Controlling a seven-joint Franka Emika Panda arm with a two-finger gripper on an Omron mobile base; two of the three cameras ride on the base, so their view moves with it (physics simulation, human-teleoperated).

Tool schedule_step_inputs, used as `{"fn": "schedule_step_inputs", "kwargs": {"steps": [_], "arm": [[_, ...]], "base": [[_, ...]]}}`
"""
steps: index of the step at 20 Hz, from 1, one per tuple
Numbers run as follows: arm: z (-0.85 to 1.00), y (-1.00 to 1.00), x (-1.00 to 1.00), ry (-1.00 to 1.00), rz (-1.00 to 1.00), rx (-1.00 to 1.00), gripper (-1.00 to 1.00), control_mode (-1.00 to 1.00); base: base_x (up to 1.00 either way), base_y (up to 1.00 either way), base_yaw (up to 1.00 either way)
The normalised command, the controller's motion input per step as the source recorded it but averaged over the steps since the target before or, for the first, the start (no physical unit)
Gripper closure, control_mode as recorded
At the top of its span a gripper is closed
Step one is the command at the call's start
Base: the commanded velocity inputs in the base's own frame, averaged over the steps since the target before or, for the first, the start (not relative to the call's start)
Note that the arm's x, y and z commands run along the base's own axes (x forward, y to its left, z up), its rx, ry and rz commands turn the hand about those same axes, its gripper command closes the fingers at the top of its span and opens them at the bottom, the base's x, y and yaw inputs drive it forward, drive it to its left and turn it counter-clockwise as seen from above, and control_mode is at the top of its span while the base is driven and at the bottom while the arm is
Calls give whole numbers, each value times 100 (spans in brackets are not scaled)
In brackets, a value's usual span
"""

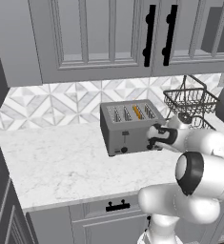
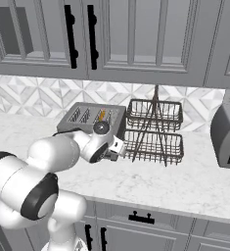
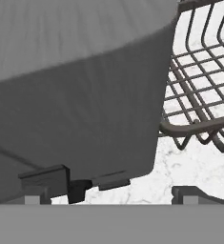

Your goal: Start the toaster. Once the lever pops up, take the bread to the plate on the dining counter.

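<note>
From the left, the toaster (image 1: 127,126) on the marble tabletop (image 1: 56,162) shows its front, with a lever and knobs; the right base view shows the wire rack (image 2: 153,130) just beside it. The hand (image 1: 154,138), spread wide and holding nothing, sits at the toaster's front right corner. The bread (image 1: 137,112) stands in a slot.
</note>
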Motion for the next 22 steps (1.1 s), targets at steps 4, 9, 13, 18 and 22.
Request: {"fn": "schedule_step_inputs", "kwargs": {"steps": [4, 9, 13, 18, 22], "arm": [[-84, 0, -21, 0, -8, 0, -100, -100], [-36, 0, -29, -9, -8, 0, -100, -100], [97, -7, -57, -17, -4, 4, -100, -100], [100, 0, -17, 3, 0, 1, -100, -100], [100, 0, 0, 29, 7, 7, -100, -100]], "base": [[0, 0, 0], [0, 0, 0], [0, 0, 0], [0, 0, 0], [0, 0, 0]]}}
